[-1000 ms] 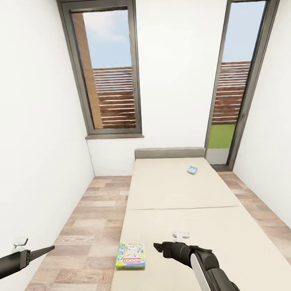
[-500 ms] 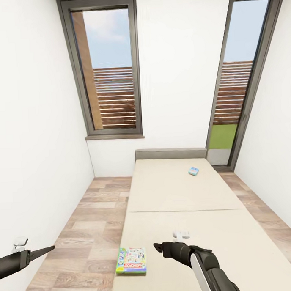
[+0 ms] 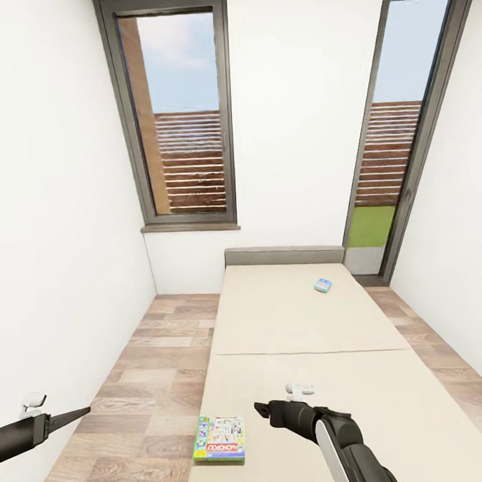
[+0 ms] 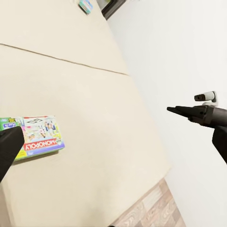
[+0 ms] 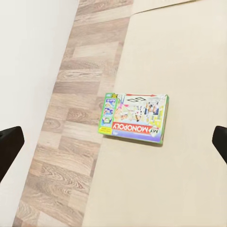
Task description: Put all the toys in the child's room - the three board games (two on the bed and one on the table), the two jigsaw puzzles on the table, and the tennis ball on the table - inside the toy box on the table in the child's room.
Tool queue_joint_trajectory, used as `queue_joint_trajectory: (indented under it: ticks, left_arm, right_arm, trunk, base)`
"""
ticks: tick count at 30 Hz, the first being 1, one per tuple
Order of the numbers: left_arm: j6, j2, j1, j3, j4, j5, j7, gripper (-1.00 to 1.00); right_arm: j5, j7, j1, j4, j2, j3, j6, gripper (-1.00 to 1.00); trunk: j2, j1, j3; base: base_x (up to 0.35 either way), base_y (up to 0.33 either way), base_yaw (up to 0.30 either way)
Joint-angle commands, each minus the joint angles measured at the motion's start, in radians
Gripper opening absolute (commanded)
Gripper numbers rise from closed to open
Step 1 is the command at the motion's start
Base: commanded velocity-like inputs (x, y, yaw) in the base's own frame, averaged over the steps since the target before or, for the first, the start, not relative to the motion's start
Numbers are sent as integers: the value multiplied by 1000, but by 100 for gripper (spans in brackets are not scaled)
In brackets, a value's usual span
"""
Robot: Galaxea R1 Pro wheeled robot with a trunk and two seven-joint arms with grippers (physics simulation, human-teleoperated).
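My right gripper hovers over the near part of the bed, pointing left; in the right wrist view its two dark fingertips sit at opposite edges of the picture, so the gripper is spread wide with nothing held. Just left of it, the My Monopoly board game lies flat near the bed's left edge, partly hanging toward the wood-plank floor. My left gripper hangs over the floor well left of the bed, close to the white left wall; from the head view it reads as one thin dark point, and I cannot tell how far apart its fingers are. It grips nothing I can see. Farther along, past the seam between the two mattress halves, a small blue board game rests on the right side of the far half, near the grey headboard. Beyond stand two tall grey-framed windows.
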Motion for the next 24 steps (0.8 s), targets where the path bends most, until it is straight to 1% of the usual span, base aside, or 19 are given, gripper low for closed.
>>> queue_joint_trajectory:
  ticks: [1, 24]
  left_arm:
    - [11, 0, -1, 1, 0, -1, -4, 100]
    - [11, 0, -1, 1, 0, -1, -4, 100]
  right_arm:
    - [-8, -2, 0, -1, 0, 0, 6, 100]
    - [-8, -2, 0, -1, 0, -1, 4, 100]
  trunk:
    - [-1, 1, -1]
    - [-1, 1, -1]
  base:
    - [10, 4, 0]
    - [2, 1, 0]
